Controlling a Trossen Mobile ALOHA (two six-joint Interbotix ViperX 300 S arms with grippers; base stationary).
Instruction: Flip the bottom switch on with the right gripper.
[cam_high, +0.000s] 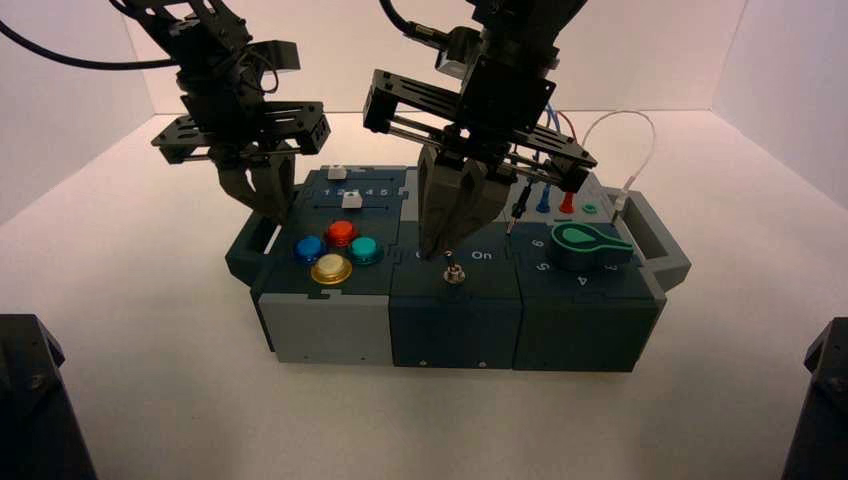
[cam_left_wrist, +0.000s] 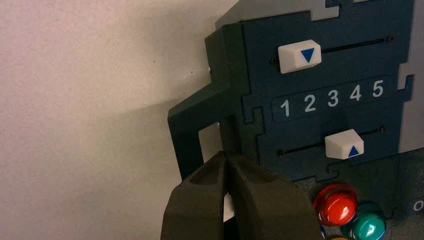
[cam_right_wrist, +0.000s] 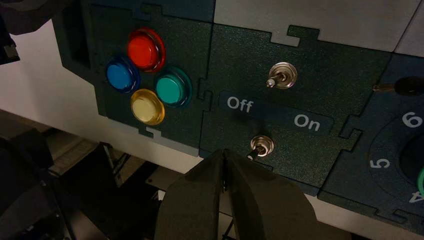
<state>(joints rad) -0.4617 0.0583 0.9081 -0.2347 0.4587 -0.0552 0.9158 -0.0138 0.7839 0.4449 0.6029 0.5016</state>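
Observation:
The bottom switch (cam_high: 455, 272) is a small silver toggle near the front edge of the box's middle dark module, below the "Off / On" lettering. In the right wrist view the bottom switch (cam_right_wrist: 261, 145) has its short lever leaning toward the Off side. My right gripper (cam_high: 441, 250) is shut and empty, with its tips just left of the switch. In the right wrist view the right gripper (cam_right_wrist: 223, 152) sits close beside the lever on the Off side; I cannot tell if it touches. The twin toggle (cam_right_wrist: 281, 76) stands farther back, its lever also toward Off.
My left gripper (cam_high: 265, 205) hangs shut over the box's left handle (cam_left_wrist: 192, 125), beside two white sliders (cam_left_wrist: 299, 56). Red, blue, green and yellow buttons (cam_right_wrist: 148, 75) fill the left module. A green knob (cam_high: 588, 243) and plugged wires (cam_high: 545, 200) are on the right module.

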